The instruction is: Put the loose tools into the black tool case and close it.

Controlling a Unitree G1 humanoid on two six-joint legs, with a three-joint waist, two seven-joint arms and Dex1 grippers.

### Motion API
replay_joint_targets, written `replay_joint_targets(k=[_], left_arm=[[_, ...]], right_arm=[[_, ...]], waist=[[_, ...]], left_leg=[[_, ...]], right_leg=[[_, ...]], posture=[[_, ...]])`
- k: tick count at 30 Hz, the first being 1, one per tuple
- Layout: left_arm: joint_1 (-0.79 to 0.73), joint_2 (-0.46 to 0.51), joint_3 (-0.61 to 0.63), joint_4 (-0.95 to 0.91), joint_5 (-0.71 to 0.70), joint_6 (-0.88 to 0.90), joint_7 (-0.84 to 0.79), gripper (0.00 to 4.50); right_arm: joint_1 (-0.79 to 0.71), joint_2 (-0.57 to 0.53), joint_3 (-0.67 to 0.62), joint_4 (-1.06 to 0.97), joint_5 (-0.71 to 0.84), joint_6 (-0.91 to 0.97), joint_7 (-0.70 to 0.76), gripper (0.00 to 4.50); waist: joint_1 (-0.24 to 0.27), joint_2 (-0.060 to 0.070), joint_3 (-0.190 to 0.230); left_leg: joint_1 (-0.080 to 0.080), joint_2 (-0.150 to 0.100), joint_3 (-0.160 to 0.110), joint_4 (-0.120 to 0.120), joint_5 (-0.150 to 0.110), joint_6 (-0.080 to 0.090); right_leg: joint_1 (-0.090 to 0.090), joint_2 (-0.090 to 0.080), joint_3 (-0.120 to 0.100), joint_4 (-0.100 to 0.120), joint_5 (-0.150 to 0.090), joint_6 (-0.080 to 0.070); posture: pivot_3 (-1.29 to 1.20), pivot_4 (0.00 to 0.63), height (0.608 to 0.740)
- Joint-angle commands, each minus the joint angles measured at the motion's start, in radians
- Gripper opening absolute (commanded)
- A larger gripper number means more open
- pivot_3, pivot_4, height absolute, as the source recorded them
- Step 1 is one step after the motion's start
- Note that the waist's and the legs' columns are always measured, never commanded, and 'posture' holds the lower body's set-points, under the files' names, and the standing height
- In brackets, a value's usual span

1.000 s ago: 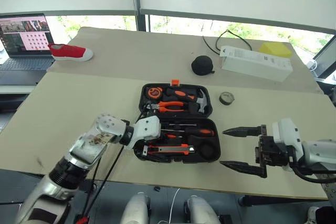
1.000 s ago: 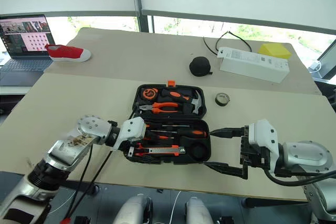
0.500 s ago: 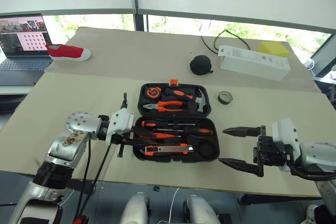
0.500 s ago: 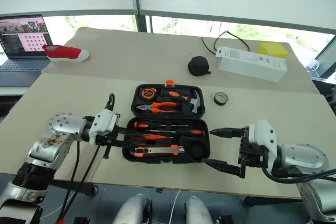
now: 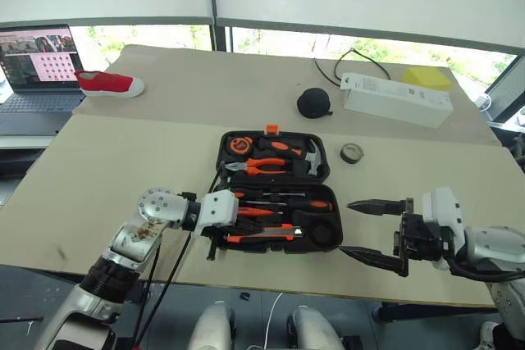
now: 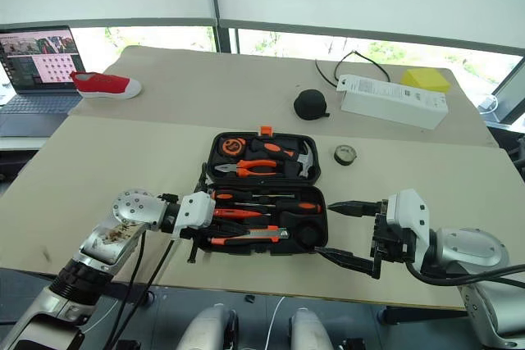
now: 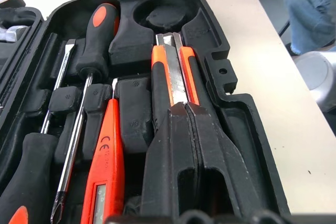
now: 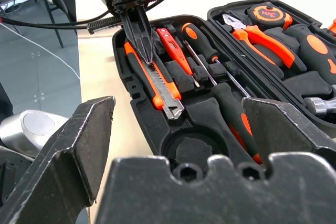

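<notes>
Head views: black tool case point(image 5: 276, 193) open mid-tabletop point(image 5: 98, 161), small dark tape roll point(image 5: 353, 152) loose just right of it. Left wrist: left gripper point(image 7: 185, 109) pressed together, empty, atop utility knife point(image 7: 170, 69) seated in case. Right wrist: right gripper point(image 8: 178, 129) spread wide beside case. Likely light, rigid roll; best pinched across rim.

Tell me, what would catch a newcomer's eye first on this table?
The flat black plastic tool case lies open mid-table, bright orange-handled tools in its moulded recesses. The left gripper, fingers shut, presses on the black-and-orange utility knife in the near half, while the right gripper hovers wide open beside the case. A small dark tape roll sits outside, and a red shoe rests far left.
</notes>
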Motion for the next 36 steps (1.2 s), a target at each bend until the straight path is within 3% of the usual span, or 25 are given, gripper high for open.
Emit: replay_joint_targets(k=[1,4,8,13,16,23,26,32,36], left_arm=[[0.03,0.008,-0.052,0.041,0.065,0.141,0.05,0.05],[0.033,0.001,-0.06,0.051,0.058,0.222,0.068,0.05],[0.037,-0.007,-0.047,0.063,0.052,0.135,0.059,0.05],[0.052,-0.029,0.093,0.061,-0.068,0.007,0.05,0.05],[0.065,-0.059,0.249,-0.018,-0.283,0.075,0.051,0.77],[0.173,0.05,0.513,-0.039,-0.458,0.118,0.008,3.09],[0.226,0.106,0.602,0.019,-0.491,0.114,-0.051,4.3],[0.259,0.119,0.692,0.11,-0.514,0.099,-0.07,4.41],[0.231,0.085,0.681,0.049,-0.543,0.125,-0.023,4.41]], right_arm=[[-0.003,0.009,-0.005,-0.001,-0.005,-0.027,-0.003,4.5],[-0.008,0.018,-0.002,-0.003,-0.008,-0.025,-0.009,4.5],[-0.008,0.022,-0.003,-0.003,-0.01,-0.027,-0.012,4.5],[0.012,0.023,-0.039,0.014,-0.018,-0.052,-0.012,4.5],[0.045,0.058,-0.112,0.046,0.007,-0.085,-0.03,4.5],[0.215,0.171,-0.293,0.209,-0.036,-0.26,-0.029,4.5],[0.251,0.237,-0.346,0.297,-0.073,-0.358,-0.08,4.5],[0.258,0.292,-0.369,0.387,-0.114,-0.415,-0.178,4.5],[0.116,0.19,-0.301,0.354,-0.153,-0.263,-0.268,4.5]], waist=[[-0.001,0.001,-0.001],[0.0,0.003,-0.007],[0.0,0.008,-0.013],[-0.002,0.008,-0.013],[-0.005,0.008,-0.013],[-0.005,0.007,-0.012],[-0.009,0.007,-0.012],[-0.015,0.008,-0.011],[-0.024,0.008,-0.011]], left_leg=[[0.0,0.0,0.0,0.0,0.0,0.0],[0.001,0.0,0.0,0.0,0.0,0.0],[0.003,0.0,0.001,0.0,0.0,0.0],[0.002,0.001,0.001,0.0,0.0,0.0],[0.0,0.001,0.001,-0.001,0.0,0.0],[-0.001,0.001,-0.001,-0.002,-0.001,0.001],[-0.001,0.002,0.0,-0.003,-0.001,0.001],[0.002,0.004,0.002,-0.003,-0.001,0.001],[0.002,0.004,0.002,-0.003,-0.001,0.001]], right_leg=[[0.0,0.0,0.0,0.0,0.0,0.0],[0.0,0.0,0.001,0.0,0.0,0.0],[0.001,0.0,0.001,0.0,0.0,0.0],[0.0,0.0,0.002,0.0,0.0,0.0],[-0.002,0.001,0.002,0.0,0.0,0.0],[-0.003,0.0,0.002,-0.001,0.0,0.0],[-0.003,-0.001,0.002,-0.001,0.0,0.0],[-0.003,-0.001,0.002,-0.001,-0.002,-0.001],[-0.003,-0.003,0.003,-0.001,-0.001,-0.001]], posture=[[0.0,0.15,0.74],[0.0,0.15,0.74],[0.0,0.15,0.74],[0.0,0.15,0.74],[0.0,0.15,0.74],[0.0,0.15,0.74],[0.0,0.15,0.74],[0.0,0.15,0.74],[0.0,0.15,0.74]])
